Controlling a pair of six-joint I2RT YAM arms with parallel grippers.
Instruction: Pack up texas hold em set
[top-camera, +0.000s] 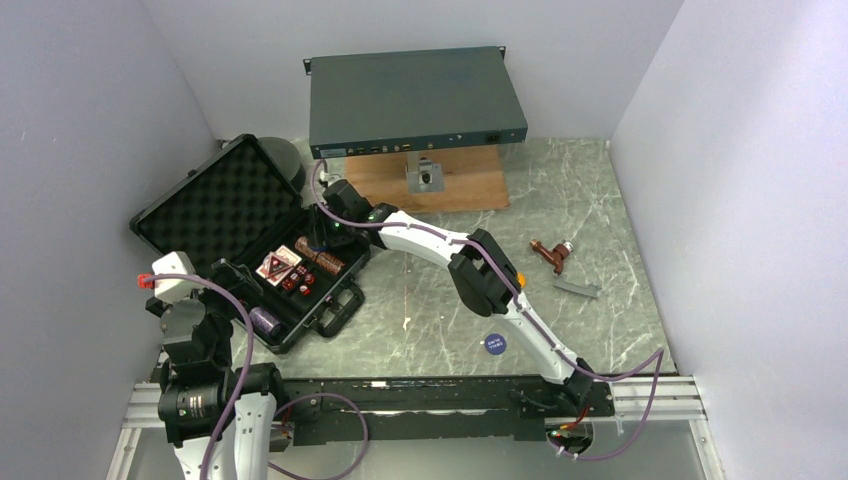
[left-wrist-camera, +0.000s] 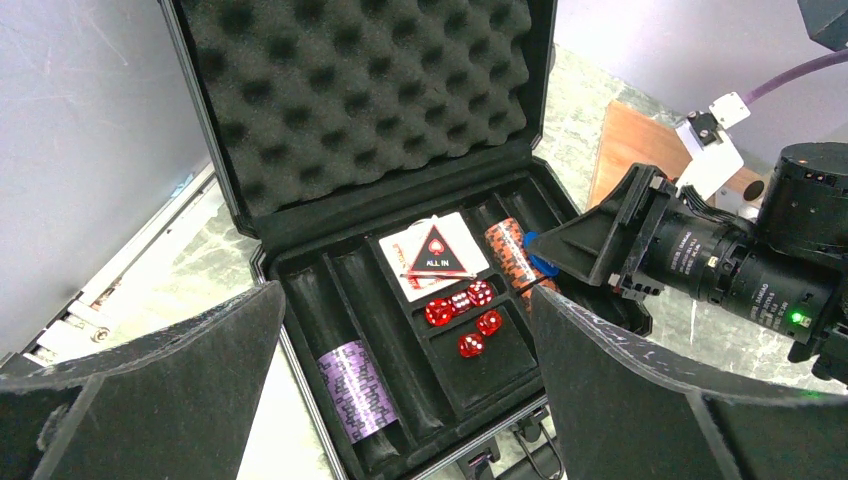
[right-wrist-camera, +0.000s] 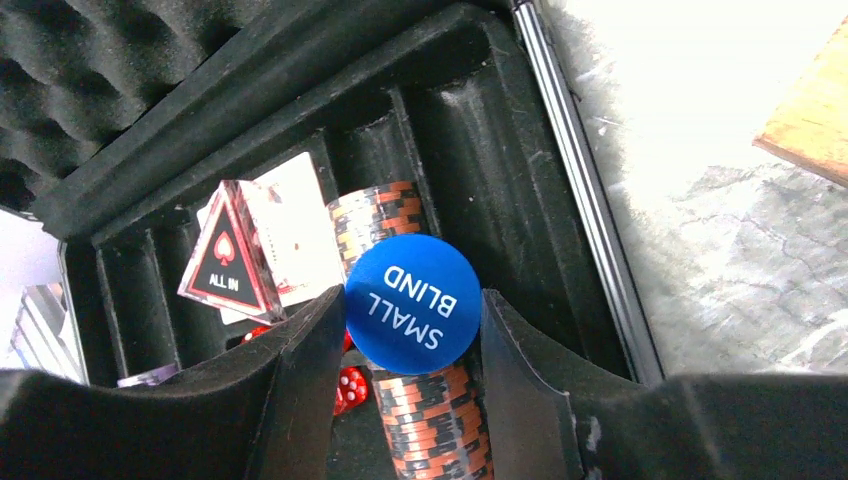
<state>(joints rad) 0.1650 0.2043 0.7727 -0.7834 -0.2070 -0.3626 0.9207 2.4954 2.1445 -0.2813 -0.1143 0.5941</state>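
The black foam-lined briefcase (top-camera: 215, 200) lies open at the table's left. Its tray holds a purple chip roll (left-wrist-camera: 357, 388), several red dice (left-wrist-camera: 465, 310), a red card deck with an "ALL IN" triangle (left-wrist-camera: 435, 255) and a brown-orange chip roll (right-wrist-camera: 430, 420). My right gripper (right-wrist-camera: 412, 310) is shut on a blue "SMALL BLIND" disc (right-wrist-camera: 412, 303), held just above the brown-orange roll. Above the case's near side my left gripper (left-wrist-camera: 400, 400) hangs wide open and holds nothing. A second blue disc (top-camera: 494, 344) lies on the table. An orange disc (top-camera: 521, 279) peeks out behind the right arm.
A big flat grey metal box (top-camera: 415, 100) sits on a wooden board (top-camera: 440, 180) at the back. A black round spool (top-camera: 285, 160) stands behind the case lid. A brown object (top-camera: 552, 253) and a grey strip (top-camera: 577, 288) lie to the right.
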